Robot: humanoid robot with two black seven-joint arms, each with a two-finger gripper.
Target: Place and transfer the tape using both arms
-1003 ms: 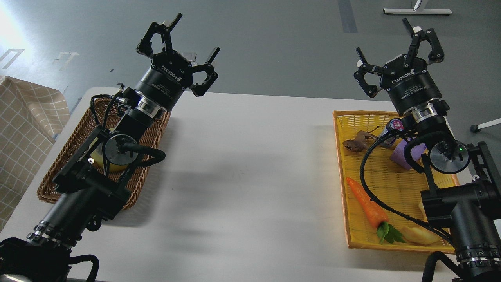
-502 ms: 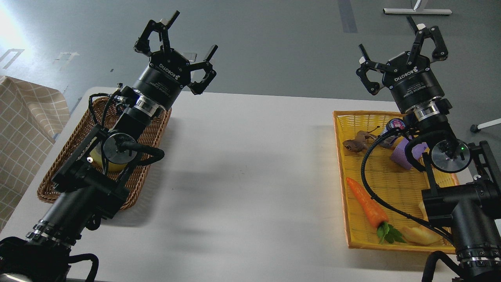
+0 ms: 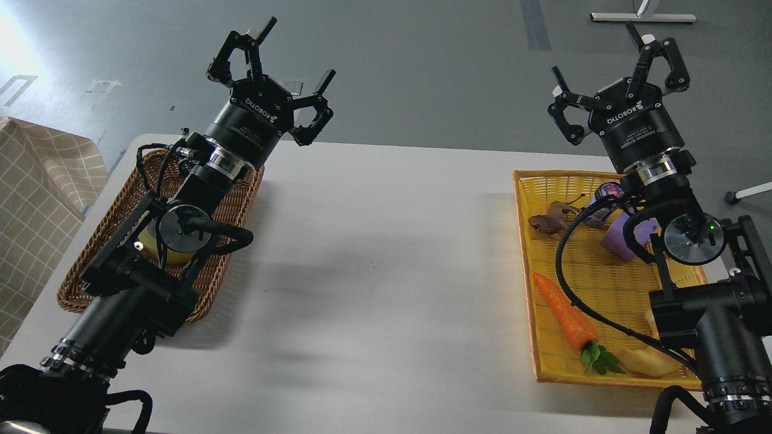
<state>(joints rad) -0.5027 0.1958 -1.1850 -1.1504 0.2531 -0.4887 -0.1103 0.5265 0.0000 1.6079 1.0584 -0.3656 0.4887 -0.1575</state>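
Note:
The tape (image 3: pixel 146 242), a yellow roll, lies in the brown wicker basket (image 3: pixel 232 208) at the table's left. My left arm covers most of it. My left gripper (image 3: pixel 300 49) is open and empty, raised above the table's far edge, well beyond the basket. My right gripper (image 3: pixel 594 55) is open and empty too, raised above the far end of the yellow tray (image 3: pixel 523 241) on the right. Both grippers point away from me and up.
The yellow tray holds a carrot (image 3: pixel 564 313), a purple block (image 3: pixel 618 241), a brown toy figure (image 3: pixel 546 222), a small can (image 3: pixel 606 194) and a pale yellow piece (image 3: pixel 645 361). A checked cloth (image 3: pixel 36 199) hangs left of the white table (image 3: pixel 386 253).
Both grippers have barely moved. Both stayed open.

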